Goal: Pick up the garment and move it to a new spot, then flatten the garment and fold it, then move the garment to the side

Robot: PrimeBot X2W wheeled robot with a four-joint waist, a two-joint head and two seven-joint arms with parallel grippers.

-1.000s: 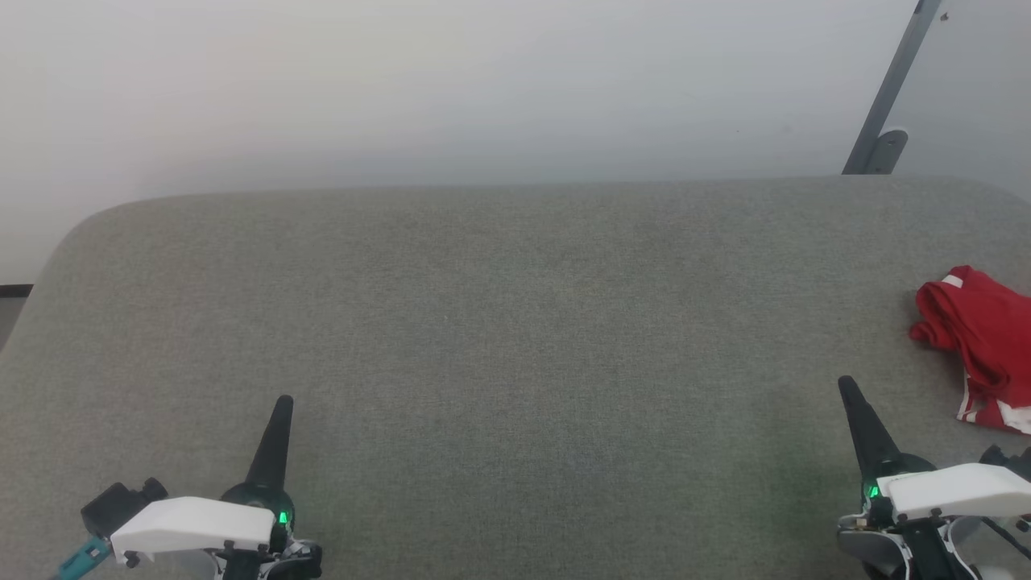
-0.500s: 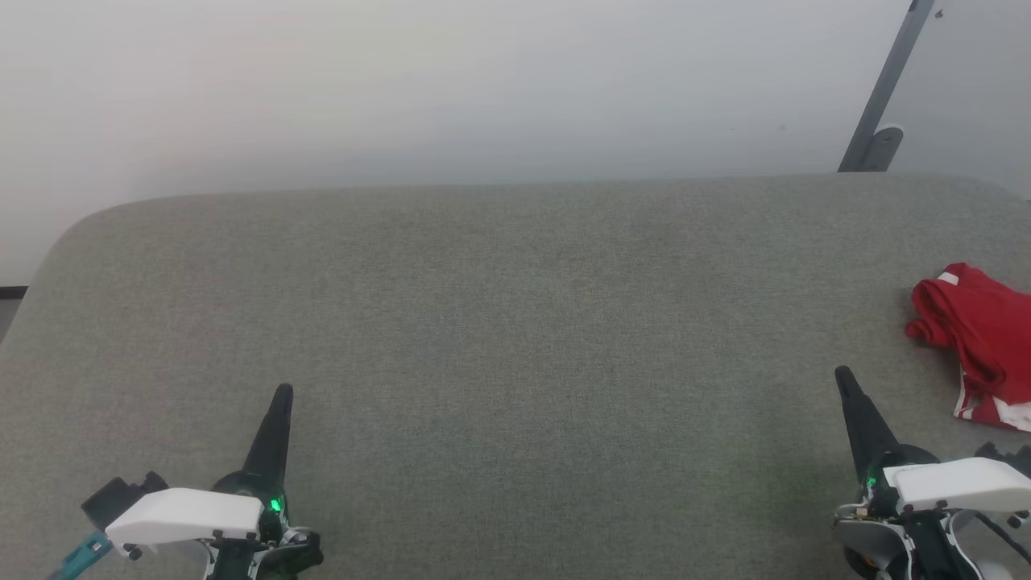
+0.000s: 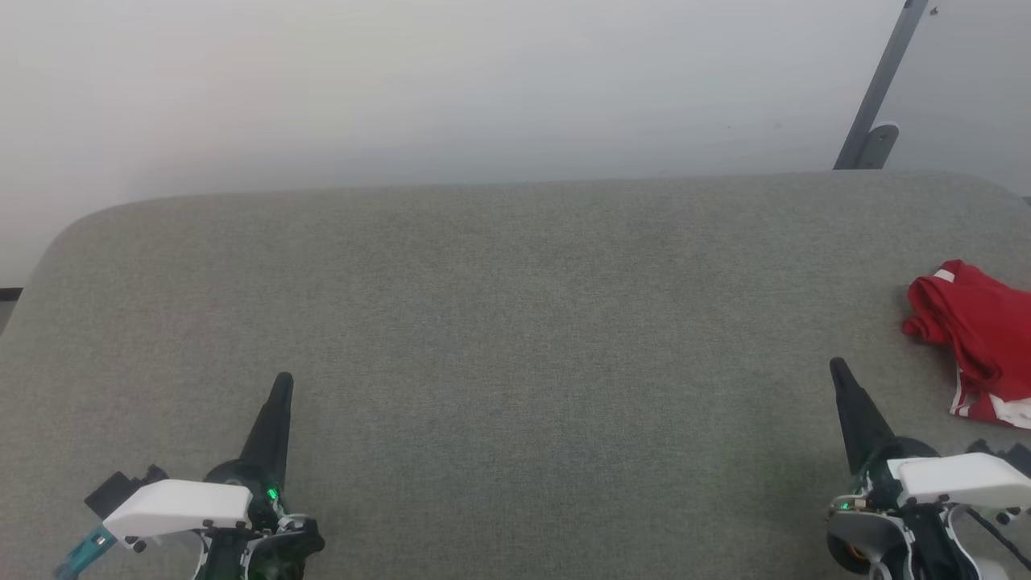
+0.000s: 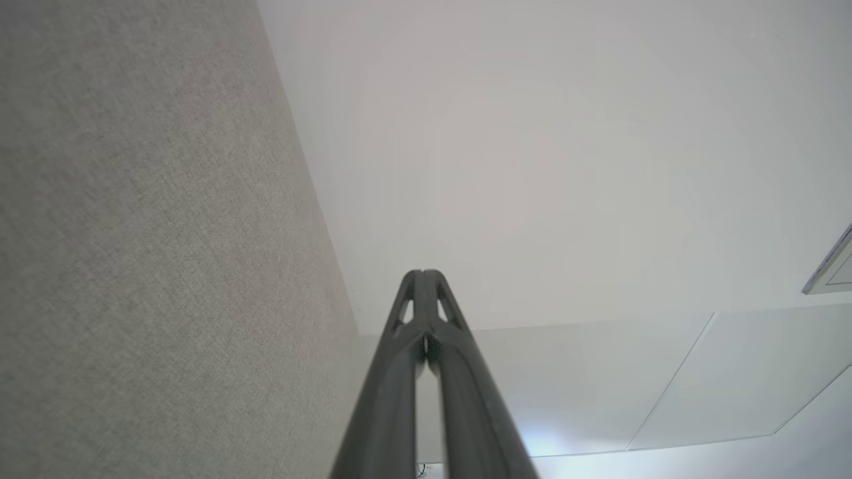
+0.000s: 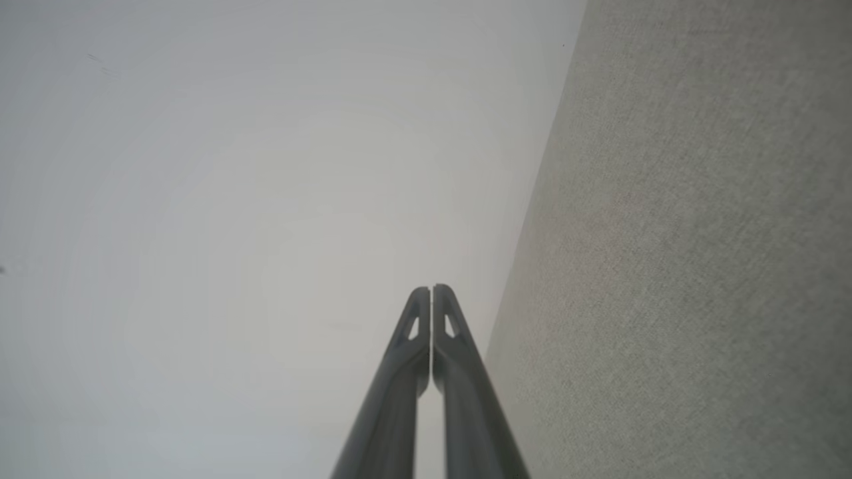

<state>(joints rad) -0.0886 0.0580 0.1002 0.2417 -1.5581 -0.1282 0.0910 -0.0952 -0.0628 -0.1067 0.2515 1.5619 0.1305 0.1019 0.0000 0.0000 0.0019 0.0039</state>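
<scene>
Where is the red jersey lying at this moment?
In the head view, the red jersey lies crumpled at the right edge of the grey fabric surface, just beyond the right claw.

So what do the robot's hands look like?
The left gripper and right gripper are each two long dark fingers, tapering like a beak, with small triangular holes near the tips. Behind each sits a white shell and a tiny green light. The left also carries a teal piece.
</scene>
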